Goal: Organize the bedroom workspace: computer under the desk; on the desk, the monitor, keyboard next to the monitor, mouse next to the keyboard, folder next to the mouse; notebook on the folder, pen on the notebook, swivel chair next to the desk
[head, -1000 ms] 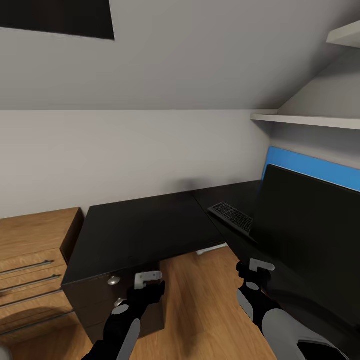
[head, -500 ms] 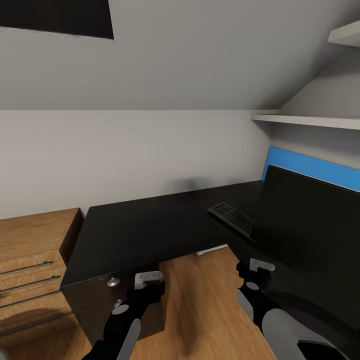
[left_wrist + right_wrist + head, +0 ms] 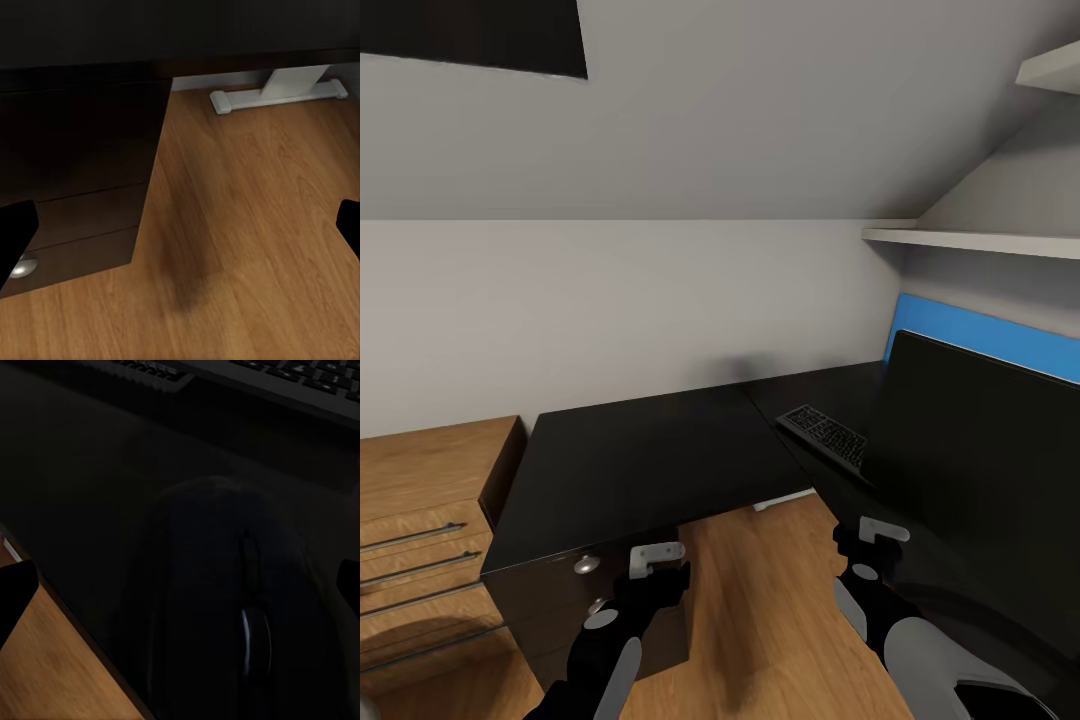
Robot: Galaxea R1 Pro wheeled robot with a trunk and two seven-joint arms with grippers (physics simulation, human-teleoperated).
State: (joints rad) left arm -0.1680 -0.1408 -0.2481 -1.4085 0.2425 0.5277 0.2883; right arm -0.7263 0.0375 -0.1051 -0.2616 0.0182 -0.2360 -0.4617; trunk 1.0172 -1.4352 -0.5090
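Since the earlier frames nothing has visibly moved; both arms hold the same pose. Right claw (image 3: 180,585) is spread wide and empty directly over the mouse (image 3: 225,607), which lies on the surface (image 3: 650,450) with the keyboard (image 3: 825,435) just beyond; left claw (image 3: 180,232) is wide over the floor. Suggested: descend straight, centre the mouse between the fingers, then close; no legible writing.

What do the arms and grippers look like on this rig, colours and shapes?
In the head view both arms are mostly black with light grey shell panels. The left gripper and right gripper each have a black body topped by a small light grey bracket-like piece. In the wrist views the fingertips show as plain black pads. No cables or markings are visible.
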